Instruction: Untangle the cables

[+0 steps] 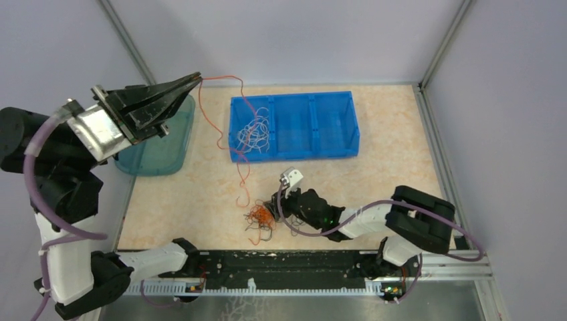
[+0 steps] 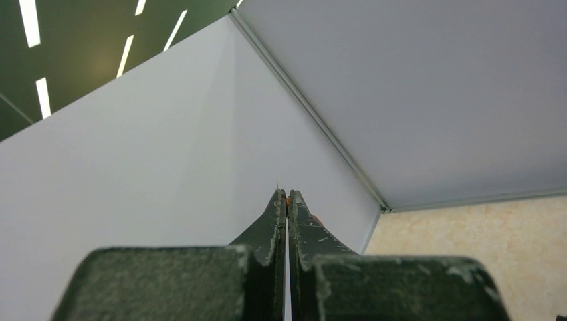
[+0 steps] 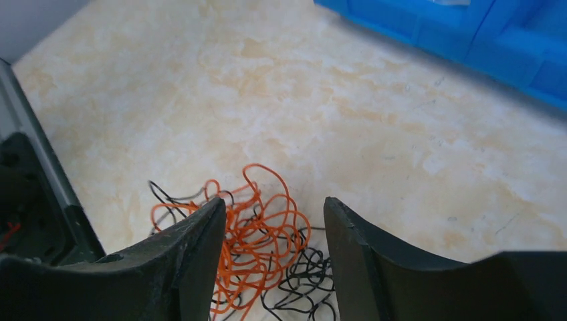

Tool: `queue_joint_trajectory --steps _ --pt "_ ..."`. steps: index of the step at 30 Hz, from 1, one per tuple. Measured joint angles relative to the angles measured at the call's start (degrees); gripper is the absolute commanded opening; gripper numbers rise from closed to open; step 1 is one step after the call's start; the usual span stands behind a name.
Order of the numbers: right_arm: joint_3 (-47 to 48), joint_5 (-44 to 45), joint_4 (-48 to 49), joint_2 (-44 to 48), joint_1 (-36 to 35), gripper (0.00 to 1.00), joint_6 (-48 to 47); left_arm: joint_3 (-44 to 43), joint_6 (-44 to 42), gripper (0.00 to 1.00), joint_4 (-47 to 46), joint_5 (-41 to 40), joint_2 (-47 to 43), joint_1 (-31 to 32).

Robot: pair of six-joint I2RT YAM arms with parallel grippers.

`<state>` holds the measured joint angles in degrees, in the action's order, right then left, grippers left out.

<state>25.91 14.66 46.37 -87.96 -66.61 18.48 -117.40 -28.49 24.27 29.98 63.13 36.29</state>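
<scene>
My left gripper [image 1: 199, 77] is raised high at the left, shut on the end of a long orange cable [image 1: 224, 76]. A speck of orange shows at the pinched tips [image 2: 287, 198]. The cable drapes across the blue bin's corner and down to just short of a separate tangle of orange and black cables [image 1: 259, 219] on the table near the front. My right gripper [image 1: 273, 208] hovers low over that tangle, jaws open. In the right wrist view the orange loops [image 3: 264, 224] and black loops [image 3: 304, 281] lie between and below the open right gripper [image 3: 274, 208]. White cables [image 1: 254, 134] lie curled in the bin's left compartment.
The blue bin [image 1: 332, 152] with three compartments stands at the back centre. A teal tray [image 1: 157, 150] sits at the left, under the raised left arm. Grey walls enclose the table on three sides; a black rail [image 1: 287, 264] runs along the front edge.
</scene>
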Motion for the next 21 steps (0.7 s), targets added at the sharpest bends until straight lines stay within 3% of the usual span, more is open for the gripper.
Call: queue_joint_trajectory --steps 11,21 --pt "-1.0 3.7 -1.2 16.9 0.1 0.74 -0.5 12.6 -1.1 0.0 -0.6 0.3 -0.7 0.0" --pt "-4.9 22.5 -12.1 30.7 2.5 0.75 2.0 25.2 0.0 0.0 -7.7 0.1 0.3 0.0"
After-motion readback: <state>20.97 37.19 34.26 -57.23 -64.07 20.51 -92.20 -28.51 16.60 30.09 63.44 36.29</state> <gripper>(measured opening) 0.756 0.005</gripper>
